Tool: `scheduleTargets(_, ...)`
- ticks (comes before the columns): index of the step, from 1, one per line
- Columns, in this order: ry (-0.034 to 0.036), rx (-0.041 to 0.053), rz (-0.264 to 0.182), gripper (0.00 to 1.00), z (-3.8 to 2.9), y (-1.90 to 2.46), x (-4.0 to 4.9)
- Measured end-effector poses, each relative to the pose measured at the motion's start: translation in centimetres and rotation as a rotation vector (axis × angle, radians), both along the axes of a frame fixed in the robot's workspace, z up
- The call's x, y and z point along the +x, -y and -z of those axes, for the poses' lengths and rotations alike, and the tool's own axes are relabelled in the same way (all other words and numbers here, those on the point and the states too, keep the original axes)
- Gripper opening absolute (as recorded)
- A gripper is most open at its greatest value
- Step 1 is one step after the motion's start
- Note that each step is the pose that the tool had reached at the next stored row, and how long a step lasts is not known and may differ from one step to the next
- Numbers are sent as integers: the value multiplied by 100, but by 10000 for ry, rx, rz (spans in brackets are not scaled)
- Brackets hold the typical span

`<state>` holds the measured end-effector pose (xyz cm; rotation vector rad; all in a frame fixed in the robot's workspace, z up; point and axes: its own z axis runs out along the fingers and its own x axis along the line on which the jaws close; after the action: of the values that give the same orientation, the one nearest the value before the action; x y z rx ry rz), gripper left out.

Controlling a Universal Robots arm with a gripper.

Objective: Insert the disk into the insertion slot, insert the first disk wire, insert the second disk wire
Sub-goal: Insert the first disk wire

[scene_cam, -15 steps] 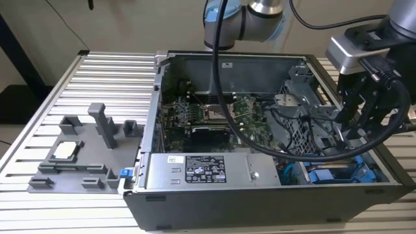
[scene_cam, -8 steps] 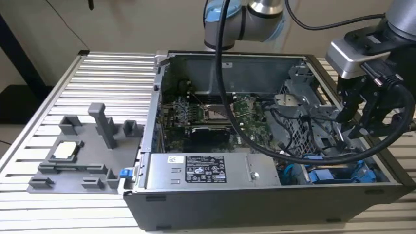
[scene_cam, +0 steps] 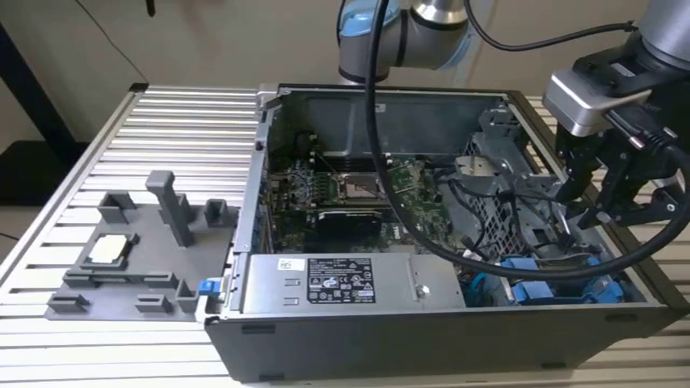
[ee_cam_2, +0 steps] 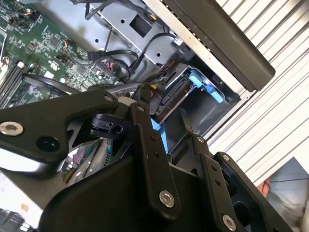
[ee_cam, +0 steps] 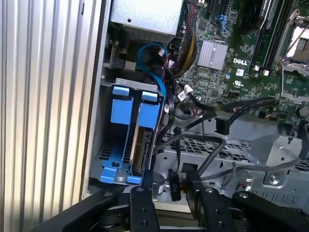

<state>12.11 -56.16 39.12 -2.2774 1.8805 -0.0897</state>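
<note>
Closest in, the gripper [ee_cam: 170,180] hangs just short of the insertion slot [ee_cam: 136,85], w/ a small black connector [ee_cam: 174,187] sitting inside its span in the first wrist view; can't tell whether it's clamped on that plug or merely around it. Just beyond, the disk [ee_cam: 141,150] stands on edge in its blue carrier [ee_cam: 147,114], seated in the slot beside a second blue carrier [ee_cam: 120,111], so step one looks done & the work in hand reads as the first disk wire. To do it well, IMO: line the plug up square w/ the disk's exposed edge, keep the approach straight along the port axis w/o twisting, & press only once it sits flush. The ports themselves are too dark to make out, so orientation needs care. Loose black cables [ee_cam: 231,107] cross near the slot & a blue cable [ee_cam: 155,55] loops just behind it, and both could snag. Further off: the power-supply box [scene_cam: 334,283], the motherboard [scene_cam: 421,202], then the slatted table [scene_cam: 173,121] w/ a grey fixture [scene_cam: 135,259] at the exterior view's left
</note>
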Motion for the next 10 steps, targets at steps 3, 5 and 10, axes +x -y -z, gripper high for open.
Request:
scheduleTargets(3,11,0,-83,41,4,0,8)
scheduleTargets(5,11,1,-101,41,6,0,15)
scheduleTargets(10,11,-2,-128,41,9,0,30)
